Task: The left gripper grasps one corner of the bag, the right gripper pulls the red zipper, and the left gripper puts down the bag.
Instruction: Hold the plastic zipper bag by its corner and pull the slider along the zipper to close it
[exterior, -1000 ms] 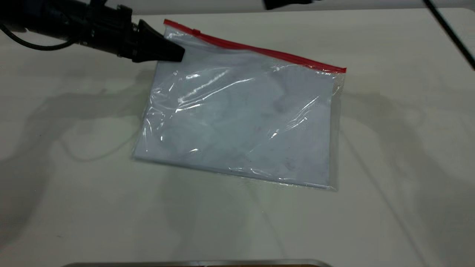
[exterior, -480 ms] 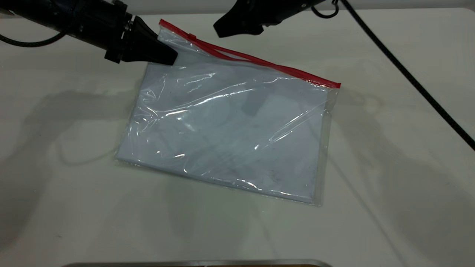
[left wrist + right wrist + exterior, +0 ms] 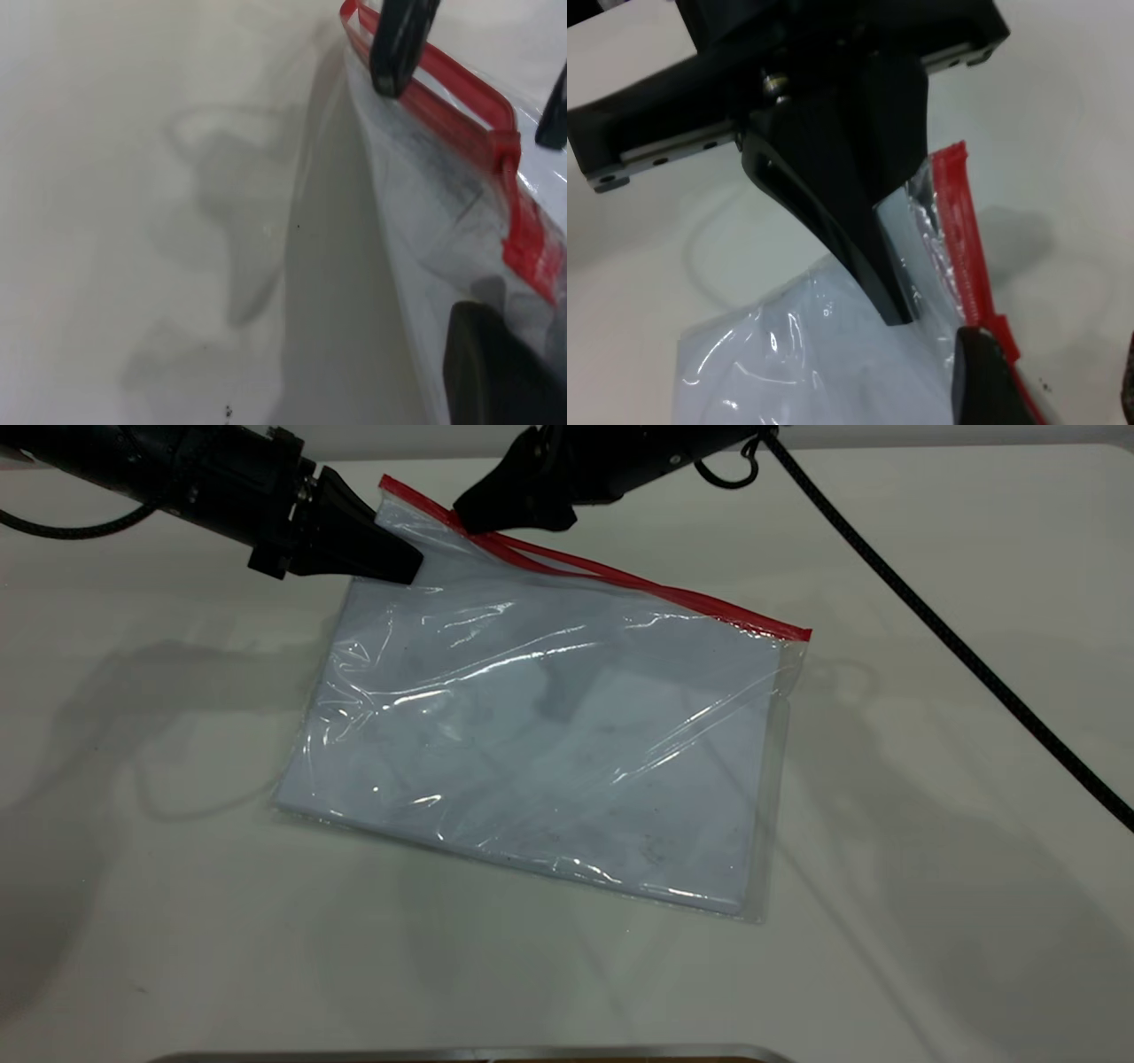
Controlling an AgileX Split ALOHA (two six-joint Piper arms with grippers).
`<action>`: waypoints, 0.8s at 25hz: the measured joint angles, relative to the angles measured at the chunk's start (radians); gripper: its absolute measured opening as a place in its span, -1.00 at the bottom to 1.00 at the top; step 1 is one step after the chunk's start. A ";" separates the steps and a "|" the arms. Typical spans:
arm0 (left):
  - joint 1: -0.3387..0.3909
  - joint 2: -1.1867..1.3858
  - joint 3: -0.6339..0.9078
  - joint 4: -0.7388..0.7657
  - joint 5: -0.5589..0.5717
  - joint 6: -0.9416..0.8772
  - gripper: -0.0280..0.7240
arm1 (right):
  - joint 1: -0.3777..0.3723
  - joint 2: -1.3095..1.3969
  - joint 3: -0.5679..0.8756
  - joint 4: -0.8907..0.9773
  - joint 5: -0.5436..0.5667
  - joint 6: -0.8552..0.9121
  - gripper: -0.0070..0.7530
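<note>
**A:** So where's the bag (image 3: 549,753) sitting right now?

**B:** Middle of the worktop (image 3: 930,921), lying at a slant. Most of it is flat on the surface; you can see white smudgy paper through the clear plastic. The zipper (image 3: 638,584) runs along the far long edge, and the strip splits into two lines near its left end, so the mouth is gaping a bit there.

**A:** And the corner (image 3: 399,500)?

**B:** Far left one, lifted a little off the worktop. The left gripper (image 3: 403,565) comes in from the left and is clamped on the plastic just below that red end, jaws squeezed narrow on the bag.

**A:** Right gripper (image 3: 469,518)?

**B:** Reaching in from the far side, tip down right at the zipper, a short way along from the held corner. The slider tab shows in the wrist views (image 3: 509,150), with one black finger (image 3: 400,44) right over the red strip. The jaws aren't pinched on the tab yet, though; they're still apart. They're just there on it.

**A:** Anything else around?

**B:** The braided cable (image 3: 957,646) trailing off the right arm across the worktop's right side.
</note>
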 joint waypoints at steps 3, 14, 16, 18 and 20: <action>0.000 0.000 0.000 0.000 -0.001 0.000 -0.78 | 0.008 0.018 0.000 0.047 -0.002 -0.002 0.10; 0.000 0.000 0.000 0.000 -0.006 -0.001 -0.78 | 0.014 0.029 0.000 0.093 -0.002 -0.021 -0.26; 0.000 0.000 0.000 -0.002 -0.008 -0.001 -0.78 | 0.016 0.029 0.000 0.093 0.000 -0.021 -0.43; 0.000 0.000 0.000 -0.006 -0.010 -0.005 -0.78 | 0.017 0.029 0.000 0.093 0.004 -0.023 -0.59; 0.000 0.000 0.000 -0.010 -0.010 -0.009 -0.78 | 0.017 0.029 0.000 0.094 0.012 -0.024 -0.72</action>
